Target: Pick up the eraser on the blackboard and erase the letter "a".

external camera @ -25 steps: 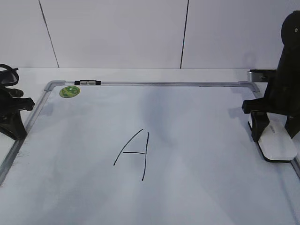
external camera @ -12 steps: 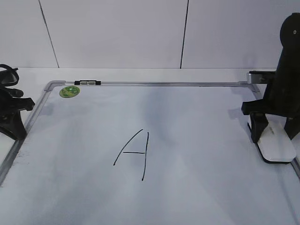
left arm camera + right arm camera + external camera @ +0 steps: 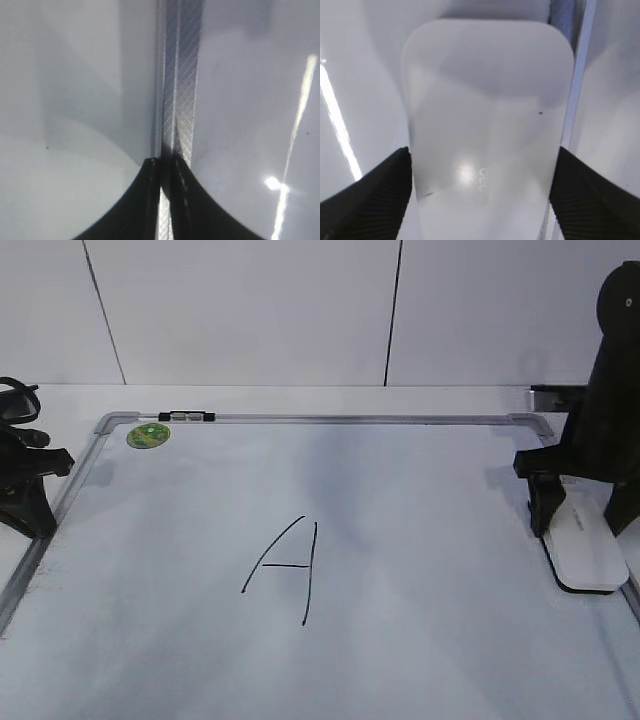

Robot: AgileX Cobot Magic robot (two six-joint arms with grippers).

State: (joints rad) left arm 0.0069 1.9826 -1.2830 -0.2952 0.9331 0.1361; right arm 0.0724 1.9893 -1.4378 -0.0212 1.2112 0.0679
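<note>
The blackboard point(image 3: 350, 419) is a white board with a grey frame; only a capital "A" point(image 3: 285, 570) shows on it. The letter "a" to erase is this "A". The eraser point(image 3: 588, 552) lies at the board's right edge, white top up. My right gripper point(image 3: 583, 525) stands over it with a finger against each long side. In the right wrist view the eraser point(image 3: 485, 100) fills the space between the right gripper's jaws point(image 3: 482, 165). My left gripper point(image 3: 30, 515) is shut and empty over the board's left frame strip point(image 3: 182, 75), as the left wrist view point(image 3: 165, 162) shows.
A round green sticker point(image 3: 148, 435) sits in the far left corner of the board. A small black-and-white marker point(image 3: 187, 417) lies on the far frame next to it. A white wall stands behind the table.
The eraser has shifted slightly left and nearer at the right edge, and my right gripper has risen slightly. The left arm has not moved.
</note>
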